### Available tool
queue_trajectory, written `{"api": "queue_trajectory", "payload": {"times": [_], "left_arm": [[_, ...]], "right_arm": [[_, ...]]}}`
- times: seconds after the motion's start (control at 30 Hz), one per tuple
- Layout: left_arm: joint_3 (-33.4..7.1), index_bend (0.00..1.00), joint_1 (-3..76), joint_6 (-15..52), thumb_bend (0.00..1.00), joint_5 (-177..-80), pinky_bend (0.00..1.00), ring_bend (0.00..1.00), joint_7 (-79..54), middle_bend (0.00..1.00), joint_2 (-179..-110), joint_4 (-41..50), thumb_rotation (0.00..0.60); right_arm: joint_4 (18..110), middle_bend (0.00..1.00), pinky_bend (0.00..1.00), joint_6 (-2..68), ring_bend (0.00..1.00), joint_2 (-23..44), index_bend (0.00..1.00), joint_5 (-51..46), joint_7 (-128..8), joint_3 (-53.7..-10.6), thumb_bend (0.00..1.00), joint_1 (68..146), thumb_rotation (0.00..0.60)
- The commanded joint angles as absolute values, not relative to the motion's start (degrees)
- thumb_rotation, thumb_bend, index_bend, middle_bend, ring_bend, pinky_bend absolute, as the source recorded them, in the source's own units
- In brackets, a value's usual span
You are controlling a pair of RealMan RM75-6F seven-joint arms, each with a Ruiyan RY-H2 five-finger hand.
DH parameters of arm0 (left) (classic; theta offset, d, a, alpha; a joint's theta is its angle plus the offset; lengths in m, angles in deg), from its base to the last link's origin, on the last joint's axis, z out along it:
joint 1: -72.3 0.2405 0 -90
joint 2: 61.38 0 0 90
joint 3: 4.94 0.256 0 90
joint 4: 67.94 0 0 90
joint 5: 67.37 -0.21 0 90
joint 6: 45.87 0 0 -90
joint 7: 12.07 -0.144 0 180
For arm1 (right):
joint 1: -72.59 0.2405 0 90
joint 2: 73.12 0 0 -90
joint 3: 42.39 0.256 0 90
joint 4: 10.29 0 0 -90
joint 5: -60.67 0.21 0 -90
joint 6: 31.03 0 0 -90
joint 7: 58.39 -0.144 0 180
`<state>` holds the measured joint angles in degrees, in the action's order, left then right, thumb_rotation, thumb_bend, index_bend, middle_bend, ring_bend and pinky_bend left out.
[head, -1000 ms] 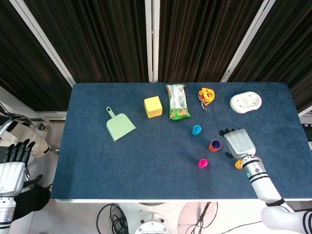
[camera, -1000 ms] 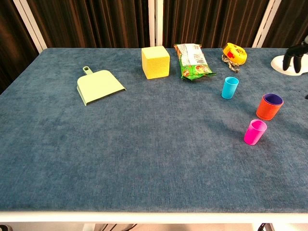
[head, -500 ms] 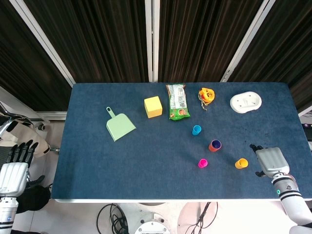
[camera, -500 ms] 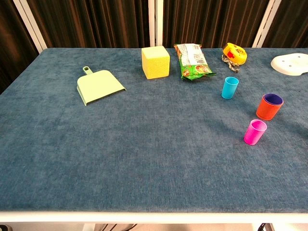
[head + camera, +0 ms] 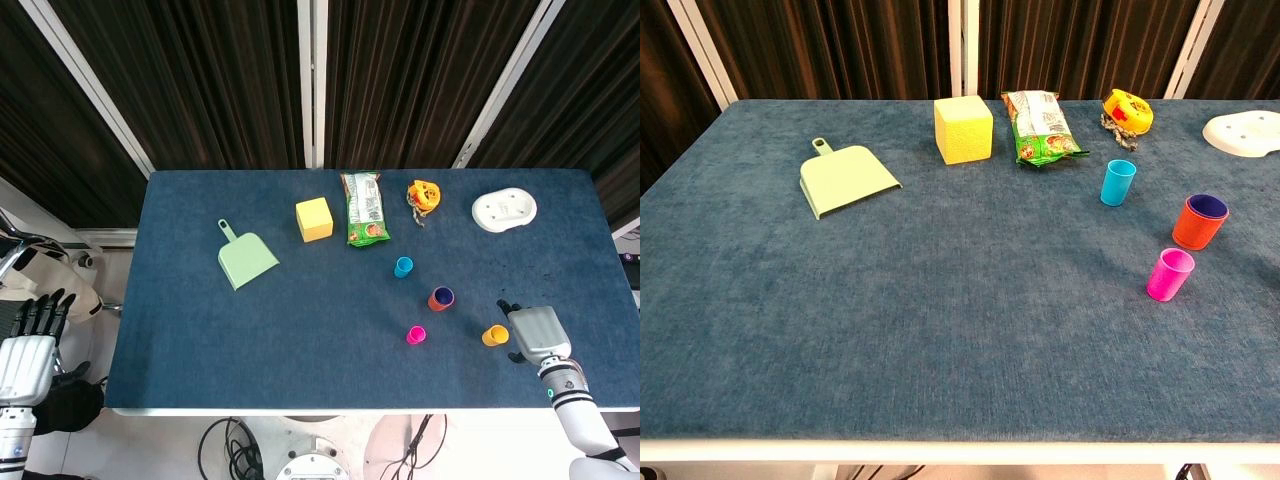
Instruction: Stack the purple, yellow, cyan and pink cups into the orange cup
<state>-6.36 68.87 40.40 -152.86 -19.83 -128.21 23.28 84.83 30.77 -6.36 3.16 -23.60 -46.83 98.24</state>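
The orange cup (image 5: 441,298) (image 5: 1200,222) stands right of centre with the purple cup nested inside it. The cyan cup (image 5: 403,266) (image 5: 1118,182) is behind it to the left, and the pink cup (image 5: 416,334) (image 5: 1169,274) stands in front of it. The yellow cup (image 5: 494,335) sits near the front right edge and shows only in the head view. My right hand (image 5: 532,331) lies just right of the yellow cup, holding nothing; I cannot tell whether it touches the cup. My left hand (image 5: 25,345) hangs off the table's left side, fingers spread and empty.
Along the back are a green dustpan (image 5: 246,258), a yellow block (image 5: 314,218), a green snack bag (image 5: 364,208), an orange-yellow toy (image 5: 424,195) and a white dish (image 5: 504,209). The table's front edge runs close below my right hand.
My right hand drew back from beside the orange cup towards the front right, uncovering the yellow cup, then shifted slightly left towards it. The cups stayed put.
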Motion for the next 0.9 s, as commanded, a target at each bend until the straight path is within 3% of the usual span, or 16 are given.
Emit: {"api": "queue_trajectory", "payload": {"times": [0.03,0.23,0.9], "left_arm": [[-6.4,0.03,68.8,40.3,0.06,-152.8,0.00,0.00,-19.7,0.00,-128.2,23.2,0.600],[-6.4,0.03,68.6,39.8,0.06,-152.8,0.00,0.00,-19.6,0.00,-128.3,23.0,0.600],[-6.4,0.03,68.6,39.7,0.06,-152.8,0.00,0.00,-18.9,0.00,-128.3,22.6,0.600]], "right_arm": [[84.2,0.38,0.65,30.4,0.53,-5.5,0.25,3.4,-22.9,-46.7,0.04,98.3,0.600],[83.0,0.42,0.65,30.8,0.54,-3.9,0.34,2.3,-22.5,-46.3,0.06,98.2,0.600],[81.0,0.50,0.66,31.7,0.57,-0.4,0.44,1.3,-21.2,-45.1,0.11,97.7,0.600]]}}
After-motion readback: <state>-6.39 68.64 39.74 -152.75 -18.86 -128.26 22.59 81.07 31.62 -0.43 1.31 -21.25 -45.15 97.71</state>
